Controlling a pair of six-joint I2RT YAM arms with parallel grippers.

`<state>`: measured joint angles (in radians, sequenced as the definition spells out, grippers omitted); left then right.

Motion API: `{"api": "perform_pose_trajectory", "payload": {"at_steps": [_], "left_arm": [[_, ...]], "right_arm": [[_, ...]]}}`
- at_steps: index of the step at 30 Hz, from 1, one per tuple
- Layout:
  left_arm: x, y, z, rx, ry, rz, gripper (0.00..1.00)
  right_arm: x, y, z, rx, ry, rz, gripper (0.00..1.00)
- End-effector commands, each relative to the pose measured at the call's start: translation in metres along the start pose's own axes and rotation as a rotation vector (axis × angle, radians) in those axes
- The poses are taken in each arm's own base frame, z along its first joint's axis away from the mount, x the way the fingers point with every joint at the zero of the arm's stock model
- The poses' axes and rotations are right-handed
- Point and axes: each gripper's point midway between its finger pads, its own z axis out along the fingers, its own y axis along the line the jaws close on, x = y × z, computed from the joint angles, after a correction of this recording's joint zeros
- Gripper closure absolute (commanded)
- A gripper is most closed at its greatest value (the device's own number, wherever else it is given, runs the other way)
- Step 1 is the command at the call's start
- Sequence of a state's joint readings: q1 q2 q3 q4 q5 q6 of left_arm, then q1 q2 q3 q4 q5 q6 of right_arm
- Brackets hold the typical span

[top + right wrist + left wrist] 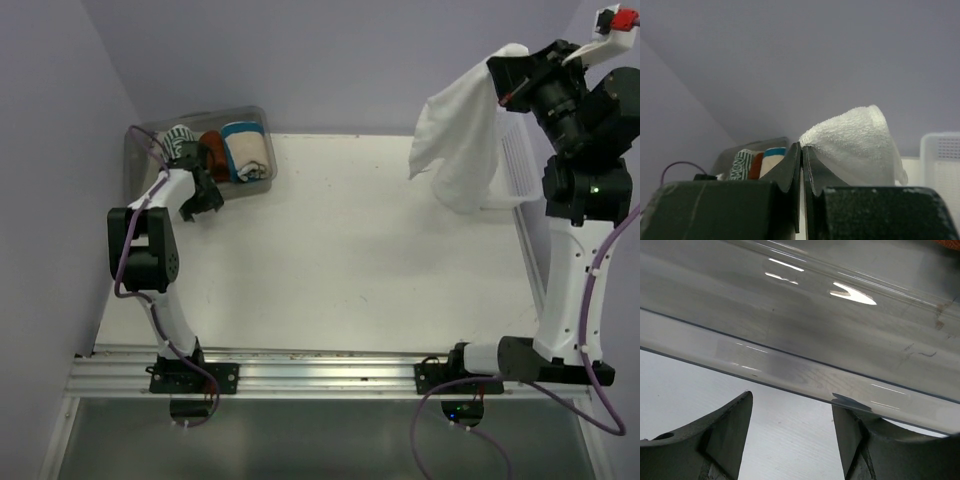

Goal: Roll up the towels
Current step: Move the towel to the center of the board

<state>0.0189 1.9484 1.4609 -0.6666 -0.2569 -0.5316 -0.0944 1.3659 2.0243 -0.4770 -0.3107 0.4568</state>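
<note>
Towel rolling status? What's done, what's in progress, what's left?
Done: the green-and-white striped towel looks rolled and sits in the clear bin at the far left. In hand: the right gripper is shut on the white towel, which hangs unrolled above the table. The left gripper is open and empty beside the bin. Left: lay the white towel flat and roll it.

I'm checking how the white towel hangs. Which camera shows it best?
The top external view: the white towel hangs whole from the right gripper. The right wrist view shows only a bunched bit at the jaws; the left wrist view shows none.
</note>
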Motion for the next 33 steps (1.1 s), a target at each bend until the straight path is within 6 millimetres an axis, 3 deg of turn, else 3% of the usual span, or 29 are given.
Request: {"api": "perform_pose_trajectory", "payload": {"at_steps": [1, 2, 9, 11, 18, 21, 26, 27, 28, 29, 30, 32, 33], "left_arm": [[-0.015, 0.003, -0.011, 0.015, -0.068, -0.007, 0.32], [-0.016, 0.006, -0.011, 0.001, -0.071, -0.008, 0.32], [-0.031, 0.020, -0.013, -0.022, -0.087, -0.041, 0.32], [-0.033, 0.024, -0.010, -0.034, -0.079, -0.044, 0.32], [-0.049, 0.038, 0.001, -0.134, -0.087, -0.011, 0.32], [-0.057, 0.037, 0.001, -0.128, -0.111, -0.016, 0.32], [-0.070, 0.031, 0.000, -0.114, -0.124, -0.011, 0.32], [-0.069, 0.030, 0.000, -0.117, -0.116, -0.007, 0.32], [-0.070, 0.029, -0.001, -0.110, -0.117, -0.005, 0.32], [-0.070, 0.029, -0.003, -0.106, -0.118, -0.003, 0.32], [-0.073, 0.029, -0.012, -0.099, -0.129, -0.005, 0.32], [-0.074, 0.027, -0.025, -0.075, -0.139, 0.002, 0.32], [-0.080, 0.026, -0.043, -0.053, -0.174, -0.001, 0.32]], "right_arm": [[0.021, 0.044, -0.009, -0.195, 0.066, 0.037, 1.00], [0.027, 0.051, -0.012, -0.213, 0.076, 0.036, 1.00], [0.144, 0.096, -0.003, -0.316, 0.372, 0.045, 1.00], [0.165, 0.105, -0.006, -0.342, 0.426, 0.047, 1.00], [0.253, 0.158, -0.037, -0.512, 0.655, 0.035, 1.00], [0.295, 0.168, -0.048, -0.537, 0.766, 0.020, 1.00], [0.374, 0.167, -0.061, -0.508, 0.979, -0.021, 0.99], [0.389, 0.164, -0.064, -0.488, 1.013, -0.033, 0.93], [0.409, 0.158, -0.064, -0.453, 1.062, -0.041, 0.78], [0.419, 0.155, -0.065, -0.433, 1.086, -0.052, 0.75], [0.426, 0.144, -0.059, -0.371, 1.085, -0.079, 0.66], [0.433, 0.131, -0.058, -0.297, 1.101, -0.113, 0.59], [0.432, 0.120, -0.054, -0.245, 1.079, -0.152, 0.47]]}}
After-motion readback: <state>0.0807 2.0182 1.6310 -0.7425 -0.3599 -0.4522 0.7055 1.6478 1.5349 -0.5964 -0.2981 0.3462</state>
